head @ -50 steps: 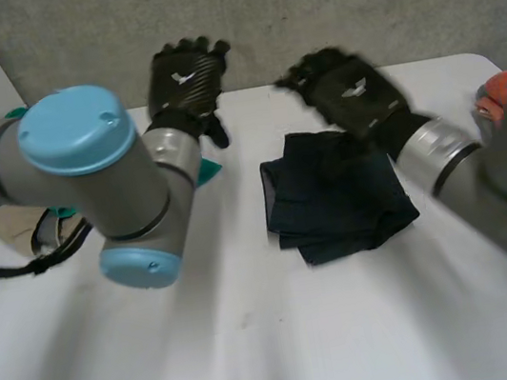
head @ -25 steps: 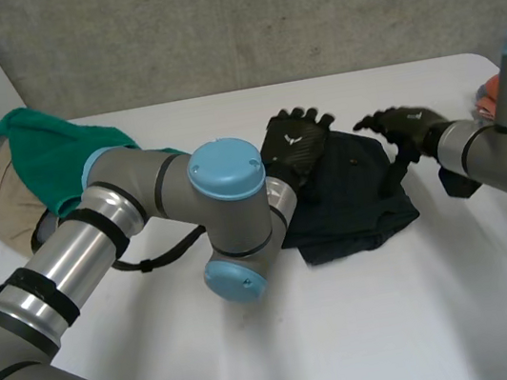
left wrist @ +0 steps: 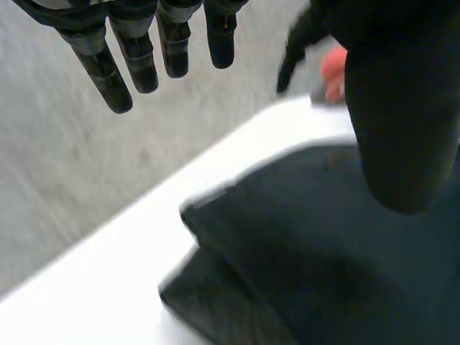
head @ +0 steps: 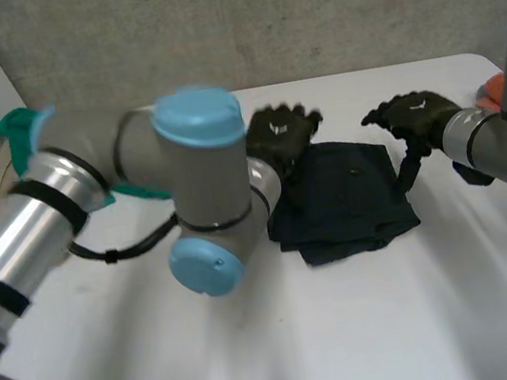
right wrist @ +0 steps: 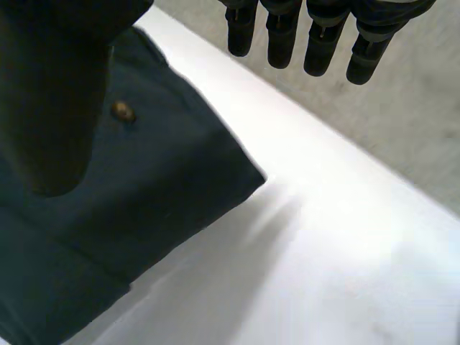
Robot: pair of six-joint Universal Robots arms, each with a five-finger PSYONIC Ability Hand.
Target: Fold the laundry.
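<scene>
Navy garment point(head: 342, 197) lying folded, seemingly done. Left hand point(head: 282, 137) hovering at its far-left corner, right hand point(head: 415, 114) off its far-right corner, both released. Green cloth point(head: 4, 125) waiting well left of it.

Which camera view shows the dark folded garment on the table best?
The head view: the dark garment shows nearly its whole outline on the white table. The left wrist view gives one layered corner; the right wrist view gives another corner with a small button.

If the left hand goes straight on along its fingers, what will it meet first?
Probably the grey wall; the left hand points past the cloth, though depth is unclear.
</scene>
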